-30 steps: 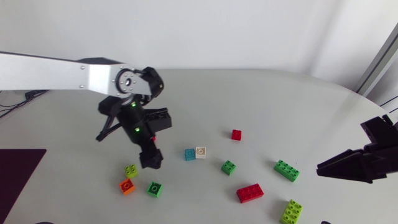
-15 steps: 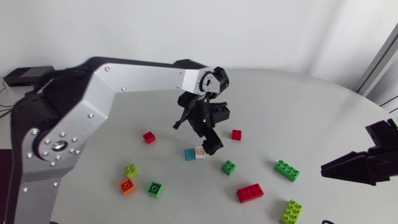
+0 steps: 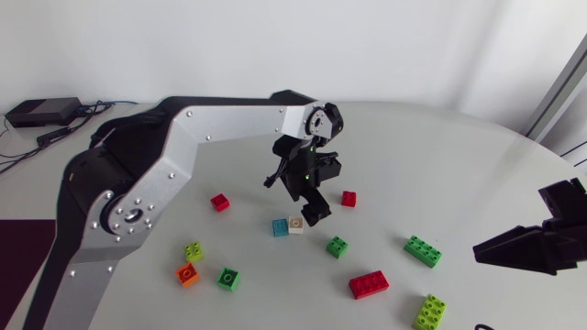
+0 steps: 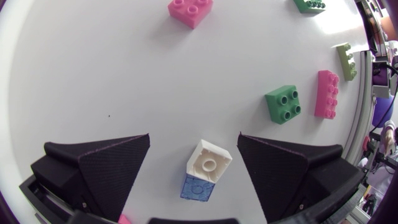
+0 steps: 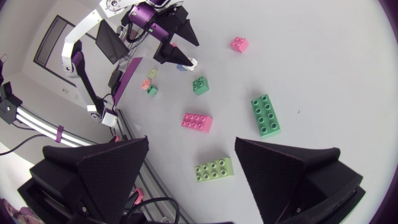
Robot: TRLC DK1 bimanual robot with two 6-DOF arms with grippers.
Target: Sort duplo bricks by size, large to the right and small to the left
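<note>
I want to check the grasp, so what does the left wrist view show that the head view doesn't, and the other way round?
Only the left wrist view: the left hand is open, with clear gaps to the white brick and blue brick between its fingers. Only the head view: the orange brick and the small lime brick. Both: the white and blue pair, the small green brick and the large red brick.

Bricks (image 3: pixel 368 284): we could read no print on them.
Left arm (image 3: pixel 229 124): we made out no legible label or number.
Table (image 3: pixel 440 165): we found no writing or sign.
</note>
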